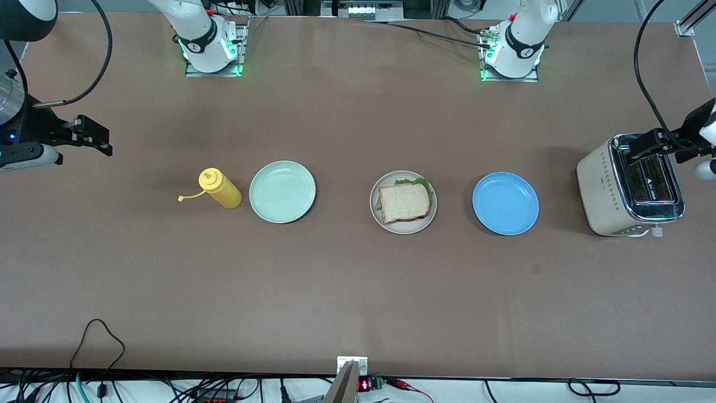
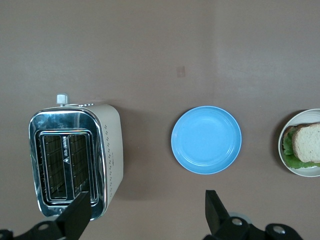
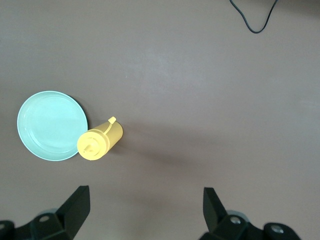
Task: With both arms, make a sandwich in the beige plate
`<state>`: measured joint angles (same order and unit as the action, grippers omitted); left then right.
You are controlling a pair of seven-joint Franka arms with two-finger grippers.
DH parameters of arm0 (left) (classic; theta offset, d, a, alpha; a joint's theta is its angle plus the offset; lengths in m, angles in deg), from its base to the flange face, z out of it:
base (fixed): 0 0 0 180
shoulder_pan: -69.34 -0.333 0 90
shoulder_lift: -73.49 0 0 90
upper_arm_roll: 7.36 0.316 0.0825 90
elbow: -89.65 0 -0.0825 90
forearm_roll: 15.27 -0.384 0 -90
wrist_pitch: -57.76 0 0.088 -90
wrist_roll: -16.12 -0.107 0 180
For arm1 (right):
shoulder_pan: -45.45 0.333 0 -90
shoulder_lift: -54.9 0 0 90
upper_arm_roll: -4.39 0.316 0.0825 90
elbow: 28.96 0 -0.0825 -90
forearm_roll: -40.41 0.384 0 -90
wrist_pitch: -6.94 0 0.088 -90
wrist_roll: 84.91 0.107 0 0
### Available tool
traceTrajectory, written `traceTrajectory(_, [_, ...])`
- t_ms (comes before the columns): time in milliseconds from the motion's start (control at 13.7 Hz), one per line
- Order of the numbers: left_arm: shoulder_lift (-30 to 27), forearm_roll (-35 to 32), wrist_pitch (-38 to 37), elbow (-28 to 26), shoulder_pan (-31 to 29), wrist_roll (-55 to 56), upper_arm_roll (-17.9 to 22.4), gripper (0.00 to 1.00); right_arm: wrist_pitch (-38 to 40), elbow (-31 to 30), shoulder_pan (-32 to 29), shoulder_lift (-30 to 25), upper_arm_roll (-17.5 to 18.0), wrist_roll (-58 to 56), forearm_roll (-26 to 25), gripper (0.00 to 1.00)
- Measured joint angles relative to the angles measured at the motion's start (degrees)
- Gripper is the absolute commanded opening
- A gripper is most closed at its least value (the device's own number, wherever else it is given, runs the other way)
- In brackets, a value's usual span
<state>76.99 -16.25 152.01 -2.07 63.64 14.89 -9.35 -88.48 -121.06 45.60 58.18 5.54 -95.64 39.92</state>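
Sandwich [image 1: 404, 202]: a square slice of light brown bread with a darker crust lies on top, and a ruffled green lettuce leaf shows from under its edges. It rests on the beige plate [image 1: 383, 221], which stands on the desk [image 1: 358, 291] about midway between the two arm bases. In the left wrist view only part of this plate and sandwich appears at the frame edge.

Left pincer [image 1: 649, 146]: up in the air over the toaster [image 1: 601, 190], fingers [image 2: 77, 215] spread wide, holding nothing and touching nothing.

Right pincer [image 1: 92, 134]: up over bare desk at the right arm's end, fingers [image 3: 77, 205] spread wide, holding nothing.

Surrounding items, all in one row with the beige plate:
- Blue plate [image 1: 505, 203], nothing on it, between the beige plate and the toaster, apart from both.
- Mint-green plate [image 1: 282, 191], nothing on it, toward the right arm's end from the beige plate.
- Yellow squeeze bottle [image 1: 219, 188], upright, cap open on its tether, just beside the mint-green plate; whether they touch cannot be told.
- Toaster, cream with a chrome top and two slots, at the left arm's end.

Nothing stands between either pincer and the sandwich.
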Motion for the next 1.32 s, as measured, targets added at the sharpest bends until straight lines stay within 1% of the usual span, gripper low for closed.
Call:
traceTrajectory(292, [-0.1,0.1,0.9,-1.2,0.2,1.8,-0.2,1.00,1.7,0.0,0.0,0.0,-0.2,0.0,0.0,1.00])
traceTrajectory(512, [-0.3,0.2,-0.8,-1.2,-0.8,3.0,-3.2,1.00,1.8,0.0,0.0,0.0,-0.3,0.0,0.0,1.00])
traceTrajectory(658, [-0.9,0.2,-1.8,-1.3,-0.9,3.7,-3.8,1.00,1.8,0.0,-0.1,0.0,-0.4,0.0,0.0,1.00])
traceTrajectory(950, [-2.0,0.2,-2.9,-1.3,0.4,5.1,-2.0,1.00,1.8,0.0,-0.1,0.0,-0.4,0.0,0.0,1.00])
traceTrajectory(1170, [-2.6,0.2,-2.9,-1.6,0.5,5.1,-1.8,1.00,1.8,0.0,-0.1,0.0,-0.4,0.0,0.0,1.00])
traceTrajectory(1316, [-3.7,0.2,-2.6,-3.2,0.6,5.1,-1.9,1.00,1.8,0.0,-0.1,0.0,-0.4,0.0,0.0,1.00])
